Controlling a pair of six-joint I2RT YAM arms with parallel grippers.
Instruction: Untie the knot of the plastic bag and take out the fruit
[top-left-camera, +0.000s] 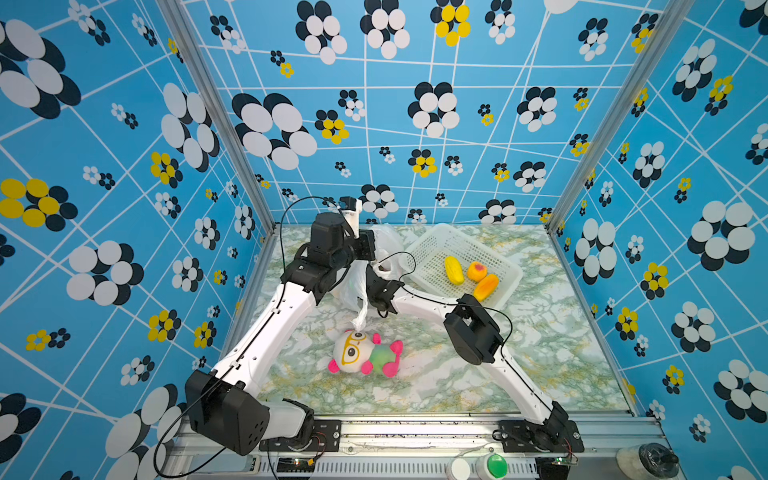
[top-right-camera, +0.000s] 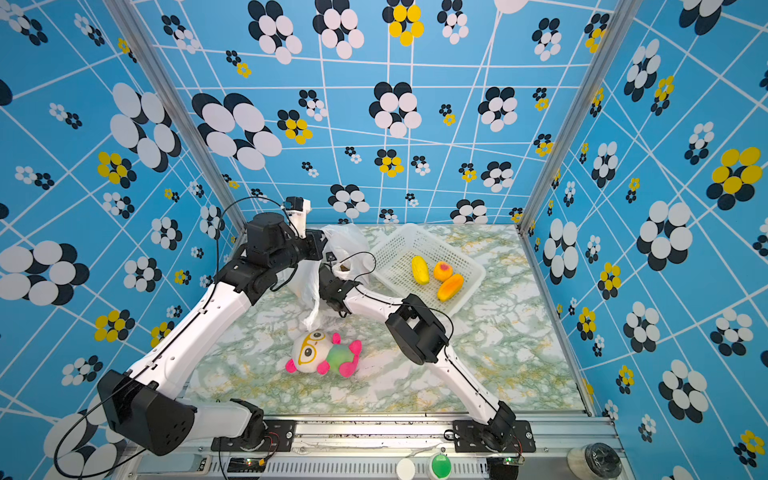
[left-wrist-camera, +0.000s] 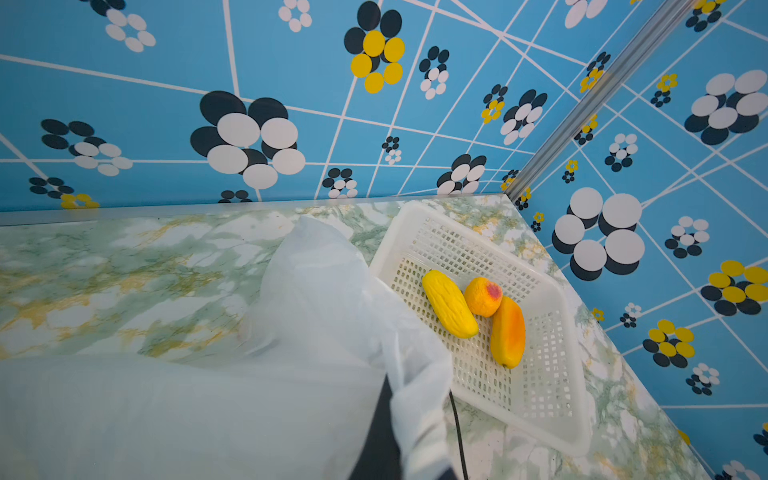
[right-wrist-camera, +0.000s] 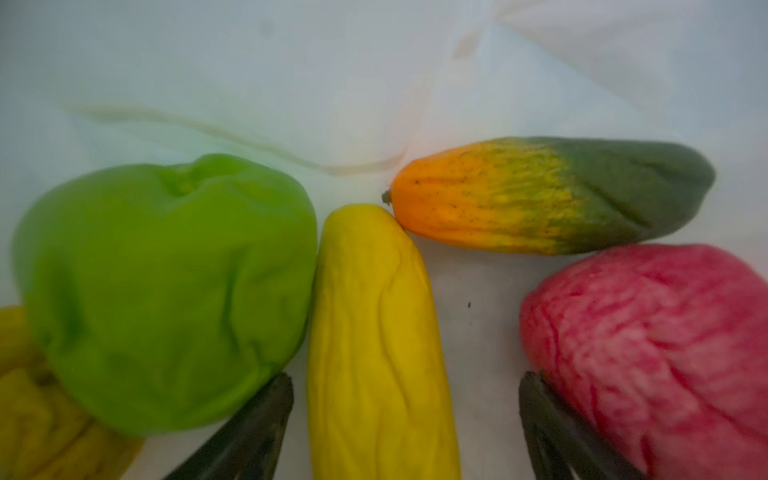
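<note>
One yellow fruit (right-wrist-camera: 374, 332) inside plastic bag (right-wrist-camera: 291, 62) beside basket (top-left-camera: 428, 249), long axis running straight out between wide-spread fingers of right tool (right-wrist-camera: 407, 378), tip touching orange-green fruit (right-wrist-camera: 540, 195), left tool (top-left-camera: 367, 246) clamped on plastic bag

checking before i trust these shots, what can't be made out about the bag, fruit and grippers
Right gripper: fingertips hidden inside the plastic bag in both top views.
Left gripper: left wrist view shows one dark finger; plastic covers the rest.
Fruit in the bag: top views show only a faint tint through plastic.
Red fruit and yellow piece: cut off by the right wrist view's edges, blurred.
</note>
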